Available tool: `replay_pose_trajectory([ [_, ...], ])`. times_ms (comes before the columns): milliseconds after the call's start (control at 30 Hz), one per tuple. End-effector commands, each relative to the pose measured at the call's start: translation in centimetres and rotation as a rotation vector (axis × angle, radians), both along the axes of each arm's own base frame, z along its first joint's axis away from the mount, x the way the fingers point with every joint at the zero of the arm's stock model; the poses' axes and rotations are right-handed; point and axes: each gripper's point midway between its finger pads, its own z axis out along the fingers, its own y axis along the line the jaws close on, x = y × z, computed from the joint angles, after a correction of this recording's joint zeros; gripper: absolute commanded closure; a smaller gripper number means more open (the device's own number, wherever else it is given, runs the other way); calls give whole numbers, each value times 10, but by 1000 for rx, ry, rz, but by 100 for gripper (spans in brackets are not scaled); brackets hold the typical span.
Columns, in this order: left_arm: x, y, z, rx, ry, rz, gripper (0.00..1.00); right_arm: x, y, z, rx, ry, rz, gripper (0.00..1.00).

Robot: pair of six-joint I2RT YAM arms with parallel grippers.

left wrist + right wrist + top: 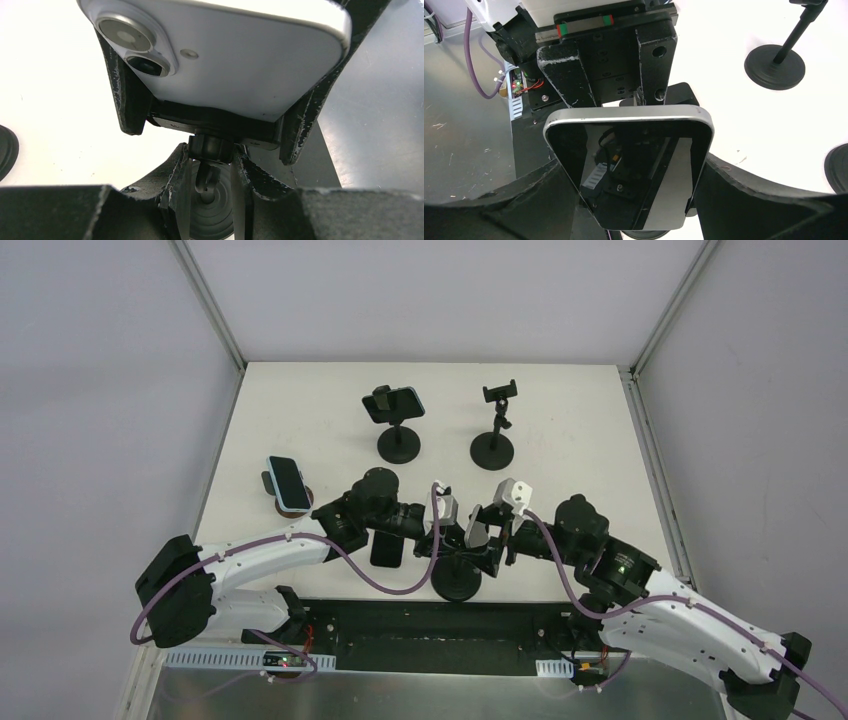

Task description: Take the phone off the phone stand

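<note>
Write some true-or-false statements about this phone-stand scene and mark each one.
1. The left gripper is closed around the neck of the phone stand. True.
2. The phone is already clear of the phone stand. False: it sits against the stand's clamp.
3. The right gripper has a finger on each side of the phone. True.
4. Both stands at the back hold phones. False: the back left stand does, the back right stand is empty.
</note>
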Motion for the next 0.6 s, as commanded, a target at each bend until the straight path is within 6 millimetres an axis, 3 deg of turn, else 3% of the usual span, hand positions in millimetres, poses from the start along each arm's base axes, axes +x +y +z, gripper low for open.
replay_pose_trajectory([
  [0,-13,-4,39,-142,-98,-106,100,11,-4,-3,-1,-34,-44,100],
  [233,-34,-4,50,-149,-21,-242,100,41,-15,-14,-48,2,-83,100],
  [433,-45,0,55,-156,-7,-297,100,79,-34,-43,-150,43,-176,100],
  [567,-52,1,54,-153,4,-328,100,97,-40,-52,-193,13,-224,100],
])
